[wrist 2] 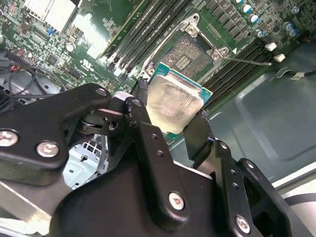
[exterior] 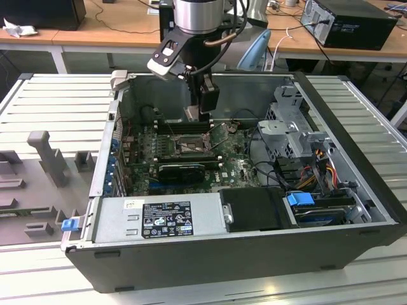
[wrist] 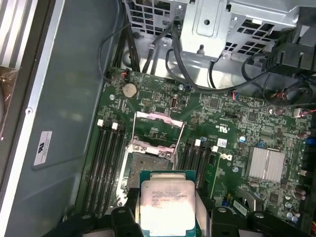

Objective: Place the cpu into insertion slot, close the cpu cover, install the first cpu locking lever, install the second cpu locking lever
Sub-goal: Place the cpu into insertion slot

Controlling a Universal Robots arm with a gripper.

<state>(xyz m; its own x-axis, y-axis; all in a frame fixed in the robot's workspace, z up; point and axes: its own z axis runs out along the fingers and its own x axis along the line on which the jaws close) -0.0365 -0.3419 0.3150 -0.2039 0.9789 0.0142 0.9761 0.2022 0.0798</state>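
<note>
- While the claw (exterior: 201,113) hung inside the open computer case (exterior: 210,267), it was clenched on the chip (wrist 2: 173,106), with its two black fingers (wrist 2: 141,116) pressing against opposite edges.
- The chip was level in that grasp, showing its silvery metal top and a thin green border in both wrist views.
- It was held in the air above the green circuit board (exterior: 238,166), clear of the socket (wrist: 148,162) and not yet seated in it.
- In the first wrist view the chip overlapped the socket's nearer edge, and the rest of the socket's dark, finely dotted floor was bare.
- The cover plate (wrist: 158,129) was swung open, away from the socket, and the board showed through its square window.
- A thin metal lever (wrist 2: 247,60) ran out from one corner of the socket, crossing over the neighbouring long black memory slots (wrist: 106,163).
- Those slots lay in rows on both sides of the socket.
- A ribbed silver heat sink (wrist: 266,164) sat on the board well apart from the socket, and a round coin battery (wrist: 129,89) lay near the far end of the cover plate.
- In the exterior view the arm came down from above near the case's back wall.
- A grey power supply box (exterior: 159,219) with a label stood along the case's front edge, and a metal drive cage (exterior: 289,130) with loose cables stood at the exterior view's right.
- The case rested on a ribbed metal table (exterior: 51,101).
</note>
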